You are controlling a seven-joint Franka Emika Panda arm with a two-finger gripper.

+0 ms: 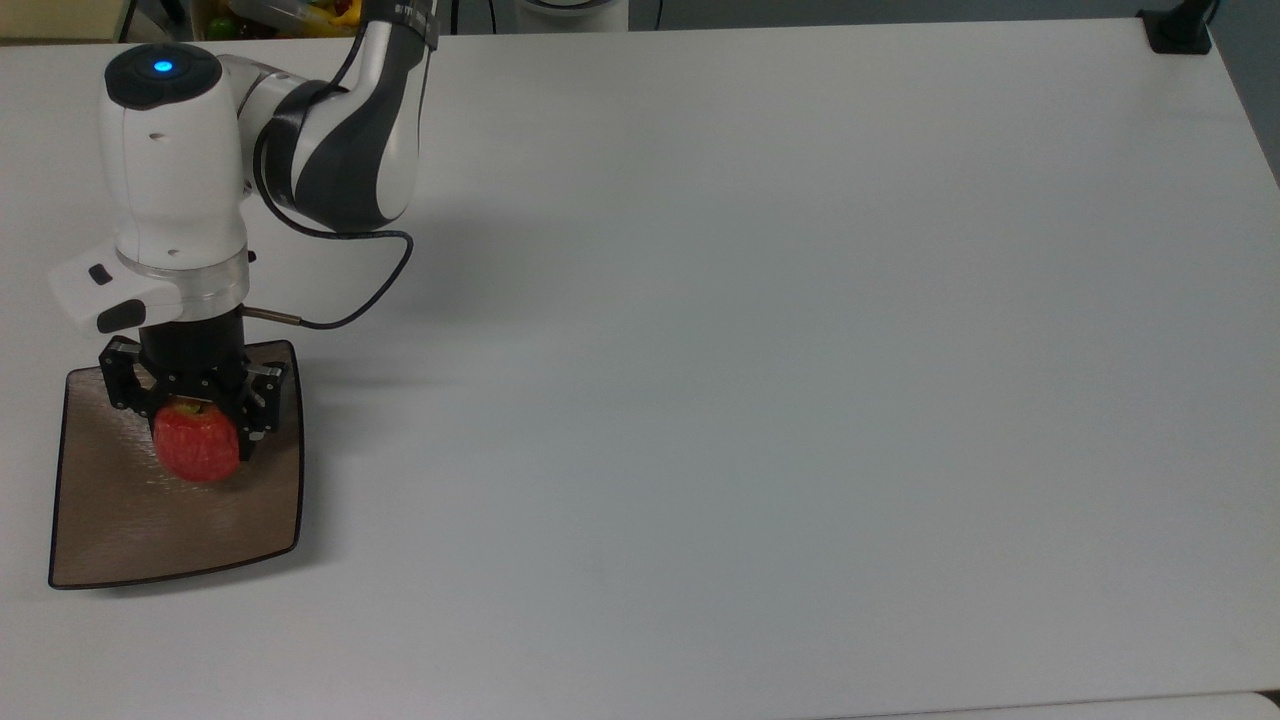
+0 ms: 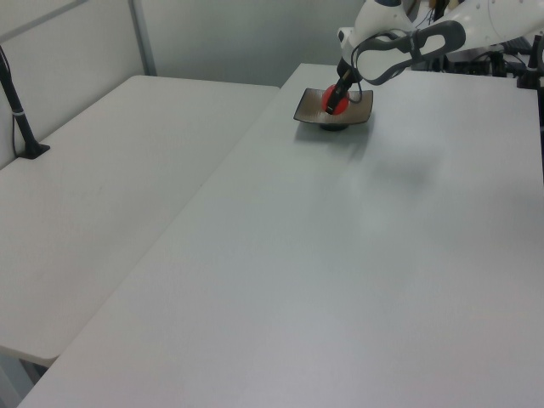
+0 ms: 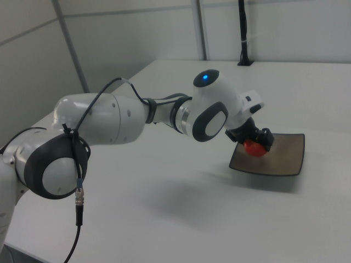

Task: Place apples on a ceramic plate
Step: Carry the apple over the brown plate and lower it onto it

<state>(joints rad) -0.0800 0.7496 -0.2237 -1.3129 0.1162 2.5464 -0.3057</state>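
Your gripper point(image 1: 197, 428) fingers pinch the apple point(image 1: 196, 446) (stem up) directly over the plate point(image 1: 150, 520), slightly toward twelve o'clock of its center in the top view.

I'm working over a white table point(image 1: 760, 350), and a second white table point(image 2: 110, 204) butts against it on the left view's left. A black post point(image 2: 19, 110) stands on that second table near the wall. Another black mount point(image 1: 1178, 28) sits at the top view's upper right corner.
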